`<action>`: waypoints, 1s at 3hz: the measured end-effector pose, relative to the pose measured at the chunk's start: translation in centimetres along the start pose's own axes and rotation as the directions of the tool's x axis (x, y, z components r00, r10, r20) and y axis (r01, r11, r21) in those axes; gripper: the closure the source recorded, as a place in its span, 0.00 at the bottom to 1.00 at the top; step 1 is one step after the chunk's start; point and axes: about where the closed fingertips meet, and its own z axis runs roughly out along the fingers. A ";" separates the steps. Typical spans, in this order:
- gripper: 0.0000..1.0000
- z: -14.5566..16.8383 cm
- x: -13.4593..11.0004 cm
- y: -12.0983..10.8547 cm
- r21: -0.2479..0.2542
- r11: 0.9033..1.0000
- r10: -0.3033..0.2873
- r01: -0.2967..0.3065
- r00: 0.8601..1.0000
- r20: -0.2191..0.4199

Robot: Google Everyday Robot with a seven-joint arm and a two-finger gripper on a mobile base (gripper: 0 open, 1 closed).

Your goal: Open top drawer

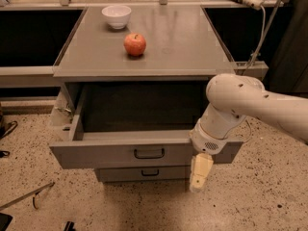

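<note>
1. Top drawer (120,150) — centre frame, pulled well out; rigid metal, probably smooth-sliding; grasp the black loop handle (149,153).
2. Gripper (199,173) — lower right, below the drawer front; open or closed, cannot tell.

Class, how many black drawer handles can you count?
2: upper handle on the open top drawer, lower handle on the drawer below; more may be hidden. The hand hangs beside them.

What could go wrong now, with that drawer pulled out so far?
1. The pincer hangs just in front of the right end of the top drawer. If the arm swings away carelessly, it might knock the drawer or shove it back in.
2. A jolt to the cabinet could send the apple on top rolling off.
</note>
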 end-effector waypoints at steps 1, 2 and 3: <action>0.00 0.1 0.4 1.2 -0.020 1.000 0.007 -0.007 1.000 0.009; 0.00 -0.3 1.0 5.5 -0.057 0.998 0.016 -0.013 0.999 0.045; 0.00 -0.4 0.9 5.5 -0.044 0.999 0.022 -0.019 0.998 0.057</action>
